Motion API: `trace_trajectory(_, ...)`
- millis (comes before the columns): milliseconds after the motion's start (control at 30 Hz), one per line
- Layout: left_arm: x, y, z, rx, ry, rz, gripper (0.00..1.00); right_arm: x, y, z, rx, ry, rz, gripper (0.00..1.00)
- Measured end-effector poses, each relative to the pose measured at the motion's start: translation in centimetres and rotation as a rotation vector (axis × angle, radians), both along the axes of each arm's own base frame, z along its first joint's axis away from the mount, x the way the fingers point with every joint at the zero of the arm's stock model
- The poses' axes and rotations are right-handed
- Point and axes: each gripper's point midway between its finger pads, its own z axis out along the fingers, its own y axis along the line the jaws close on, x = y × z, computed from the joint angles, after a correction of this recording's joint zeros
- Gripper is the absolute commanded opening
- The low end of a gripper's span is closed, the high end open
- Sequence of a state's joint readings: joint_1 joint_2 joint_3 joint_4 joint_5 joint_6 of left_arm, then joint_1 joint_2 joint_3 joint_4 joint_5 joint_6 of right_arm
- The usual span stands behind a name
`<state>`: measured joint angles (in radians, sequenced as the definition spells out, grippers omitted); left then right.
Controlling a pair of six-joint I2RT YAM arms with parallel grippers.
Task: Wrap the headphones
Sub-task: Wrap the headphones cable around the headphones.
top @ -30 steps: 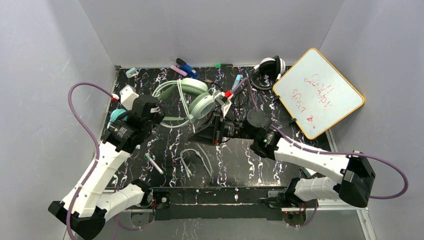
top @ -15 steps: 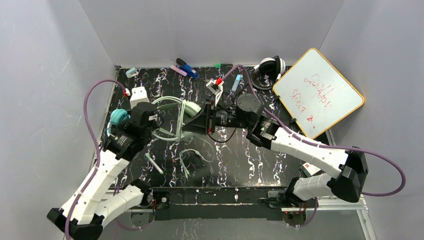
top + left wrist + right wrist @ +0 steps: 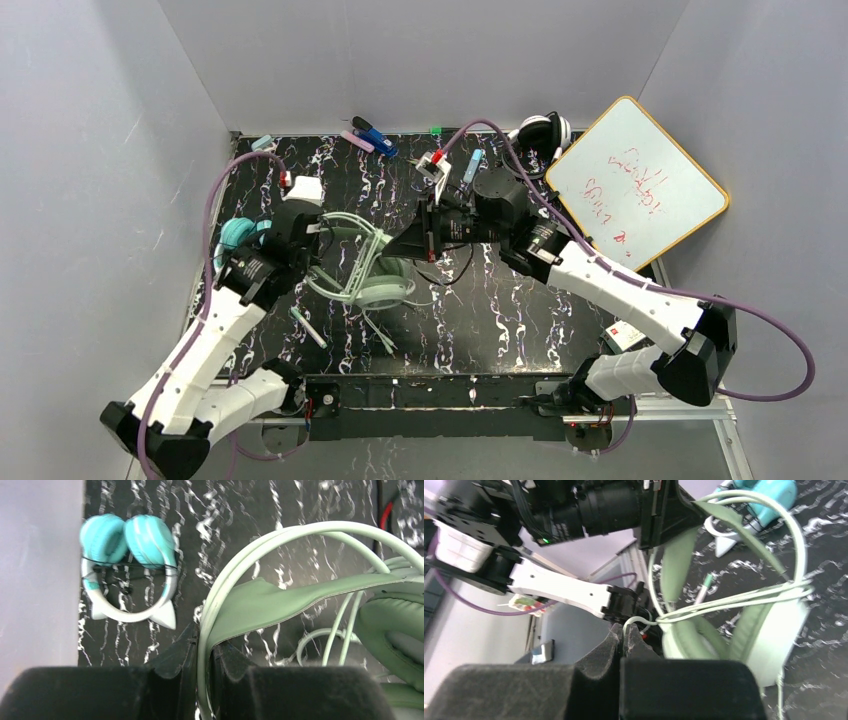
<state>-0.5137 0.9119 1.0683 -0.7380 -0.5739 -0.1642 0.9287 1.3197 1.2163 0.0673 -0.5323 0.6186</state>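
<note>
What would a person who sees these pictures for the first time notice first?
The mint-green headphones at the table's middle, held between both arms: the left gripper clamps the headband, the right gripper pinches the pale cable. Next, the whiteboard with red scribbles at the far right, and the teal cat-ear headphones at the left edge.

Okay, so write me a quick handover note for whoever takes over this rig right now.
Left claw: shut on the mint headset's headband, mid-table.
Right claw: shut on its pale cable.
Teal headset lies at the left, black-and-white headset at the back beside the whiteboard.
Done: some cable strands lie across the mint band.
To do: wind in the loose slack near the front. Whether the other two are wrapped I cannot tell.
</note>
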Motion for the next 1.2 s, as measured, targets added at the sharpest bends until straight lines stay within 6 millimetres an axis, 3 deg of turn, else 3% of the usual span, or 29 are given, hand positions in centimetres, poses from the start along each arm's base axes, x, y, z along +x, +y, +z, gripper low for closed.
trace_trajectory(200, -0.6, -3.4, -2.2, -0.068, 0.182, -0.137, 0.0, 2.0, -1.1, -2.8, -0.149, -0.087, -0.075, 0.01)
trace_trajectory(433, -1.8, -6.3, -1.1, -0.206, 0.225, -0.242, 0.0, 4.8, -2.9, -5.8, -0.308, -0.206, -0.176, 0.01)
trace_trajectory(533, -2.1, -7.3, -0.3, -0.264, 0.227, -0.273, 0.0, 5.6, -3.5, -6.4, -0.348, -0.261, -0.198, 0.17)
trace_trajectory(700, -3.0, -9.3, 0.0, -0.366, 0.304, -0.299, 0.0, 6.5, -4.6, -6.1, -0.374, -0.329, -0.257, 0.3)
trace_trajectory(933, -4.1, -11.6, -0.1, -0.483, 0.377, -0.341, 0.0, 8.2, -9.2, -4.8, -0.411, -0.381, -0.443, 0.46)
trace_trajectory(1200, -4.5, -12.9, 0.5, -0.573, 0.409, -0.335, 0.0, 8.8, -13.2, -4.9, -0.461, -0.389, -0.568, 0.53)
